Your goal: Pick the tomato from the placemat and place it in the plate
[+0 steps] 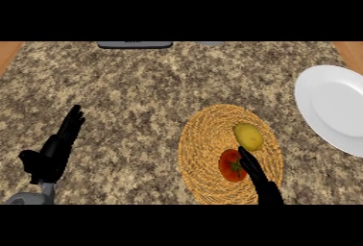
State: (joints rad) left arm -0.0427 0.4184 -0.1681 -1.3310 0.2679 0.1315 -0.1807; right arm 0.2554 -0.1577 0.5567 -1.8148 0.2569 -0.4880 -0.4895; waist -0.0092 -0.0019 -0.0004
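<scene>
A red tomato [230,166] lies on a round woven placemat [205,144] at the lower middle right of the counter. My right hand [257,177] comes in from the lower edge with fingers straight, lying along the tomato's right side and partly covering it. A white plate [333,105] sits at the right edge, partly cut off by the view. My left hand [55,153] rests open at the lower left, fingers pointing up, far from the placemat.
A yellow potato [248,136] lies on the placemat just above the tomato, close to my right fingertips. A grey object [135,44] sits at the counter's far edge. Wooden strips show at both upper corners.
</scene>
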